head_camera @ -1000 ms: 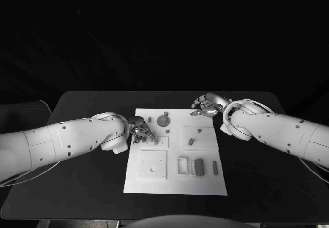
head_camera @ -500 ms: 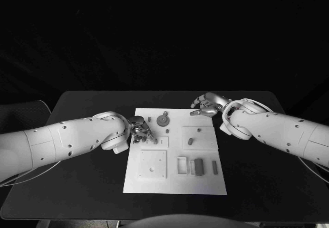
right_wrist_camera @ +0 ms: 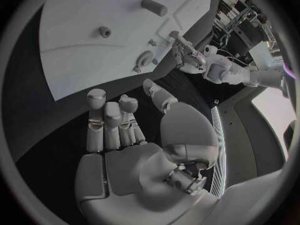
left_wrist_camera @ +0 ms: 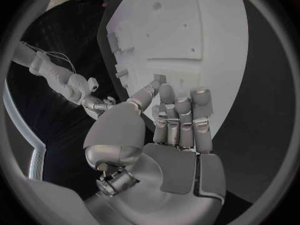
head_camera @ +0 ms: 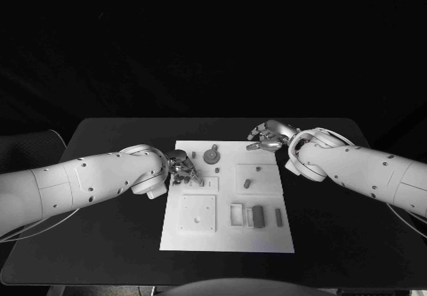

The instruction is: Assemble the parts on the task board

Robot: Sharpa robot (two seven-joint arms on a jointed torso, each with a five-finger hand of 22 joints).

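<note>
You had a matt white task board (head_camera: 200,237) on a matt black desk (head_camera: 116,240) (hands (left_wrist_camera: 169,135) looked brushed metal).

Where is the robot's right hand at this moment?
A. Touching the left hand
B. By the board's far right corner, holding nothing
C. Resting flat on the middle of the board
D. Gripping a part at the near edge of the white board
B: in the head view the right hand sits by the far right corner of the task board, and the right wrist view shows its fingers apart with nothing in them.

A robotics lab bench: a black table (head_camera: 107,246) against black surroundings carries a white task board (head_camera: 228,237), and equipment racks (right_wrist_camera: 240,12) stand at the room's edge.
</note>
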